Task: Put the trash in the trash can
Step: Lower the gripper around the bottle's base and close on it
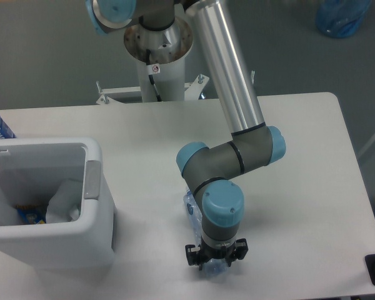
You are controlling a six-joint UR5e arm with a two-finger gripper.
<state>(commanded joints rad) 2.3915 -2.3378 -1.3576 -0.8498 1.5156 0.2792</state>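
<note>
Status: wrapper (64,199) sits inside the bin (99,206), against its right wall, so that half of the job looks done. Some blue-and-yellow scrap lies at the bin bottom too; can't tell what it is.

Bottle (194,209) lies on the table (300,187), near the front edge, right of the bin and well apart from it. Most of it is hidden under the wrist; only clear crushed plastic shows at the upper left of the wrist and again between the fingers.

Gripper (215,261) points straight down over the bottle's front end. Fingers stand close on either side of the plastic and look closed onto it, though the actual contact is too small to confirm. Bottle doesn't look lifted off the table.

Left to do, by my read: lift, carry left over the bin opening, release. Risk: crushed thin plastic can slip or swing when held by one end.

Second bottle, labelled, is at the far left table edge, not part of this.
</note>
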